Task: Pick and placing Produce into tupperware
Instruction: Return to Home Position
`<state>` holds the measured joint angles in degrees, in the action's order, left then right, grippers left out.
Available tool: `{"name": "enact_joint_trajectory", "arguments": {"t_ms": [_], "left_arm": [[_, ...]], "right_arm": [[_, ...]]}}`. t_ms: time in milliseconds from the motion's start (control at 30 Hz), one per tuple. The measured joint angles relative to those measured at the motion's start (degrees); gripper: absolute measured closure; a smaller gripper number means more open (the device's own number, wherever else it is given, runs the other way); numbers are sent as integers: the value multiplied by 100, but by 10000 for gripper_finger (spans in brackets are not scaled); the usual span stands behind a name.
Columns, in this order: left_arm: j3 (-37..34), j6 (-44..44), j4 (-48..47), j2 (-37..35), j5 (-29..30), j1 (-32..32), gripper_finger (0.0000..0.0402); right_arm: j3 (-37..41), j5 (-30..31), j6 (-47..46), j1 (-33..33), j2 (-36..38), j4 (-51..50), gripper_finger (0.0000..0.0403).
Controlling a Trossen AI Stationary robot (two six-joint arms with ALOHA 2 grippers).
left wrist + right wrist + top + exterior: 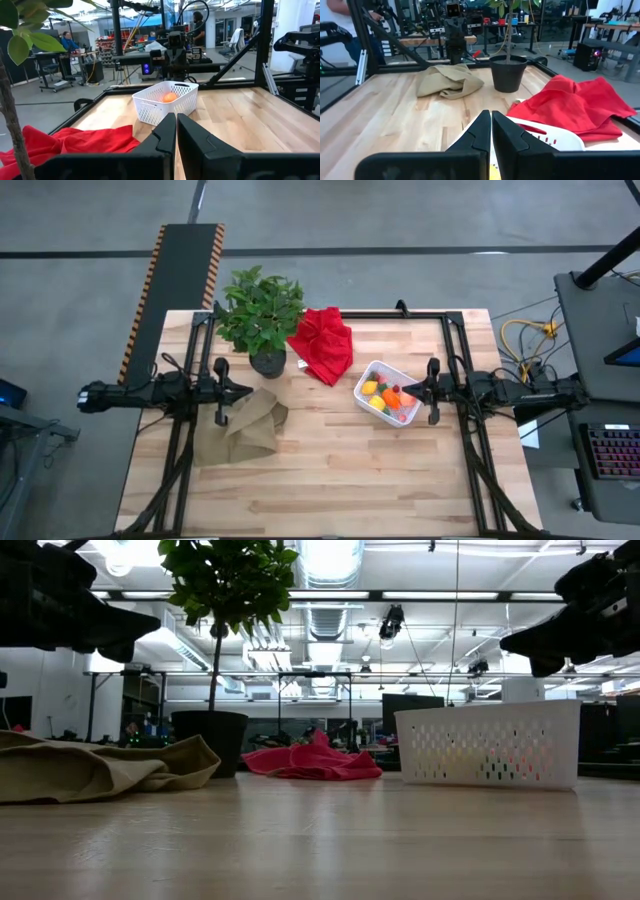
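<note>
The white tupperware [386, 391] stands on the table right of centre; it also shows in the low view [488, 744] and the left wrist view [166, 101]. Small yellow, orange and red produce [389, 398] lies inside it. My right gripper [407, 390] is shut, raised above the tupperware's right edge. My left gripper [250, 390] is shut, raised above the tan cloth [238, 426] at the table's left.
A leafy potted plant [262, 320] stands at the far left-centre. A red cloth [323, 343] lies crumpled between the plant and the tupperware. The near half of the table [330, 490] is bare wood. People and desks show in the room beyond.
</note>
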<state>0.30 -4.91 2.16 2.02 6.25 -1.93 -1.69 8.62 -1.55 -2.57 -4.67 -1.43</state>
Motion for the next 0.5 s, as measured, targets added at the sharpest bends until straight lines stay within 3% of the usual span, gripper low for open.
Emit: {"name": "enact_joint_trajectory", "arguments": {"t_ms": [500], "left_arm": [[-2, 2, 18, 56, 0, 0, 402]], "right_arm": [[0, 0, -873, -1, 0, 0, 394]]}}
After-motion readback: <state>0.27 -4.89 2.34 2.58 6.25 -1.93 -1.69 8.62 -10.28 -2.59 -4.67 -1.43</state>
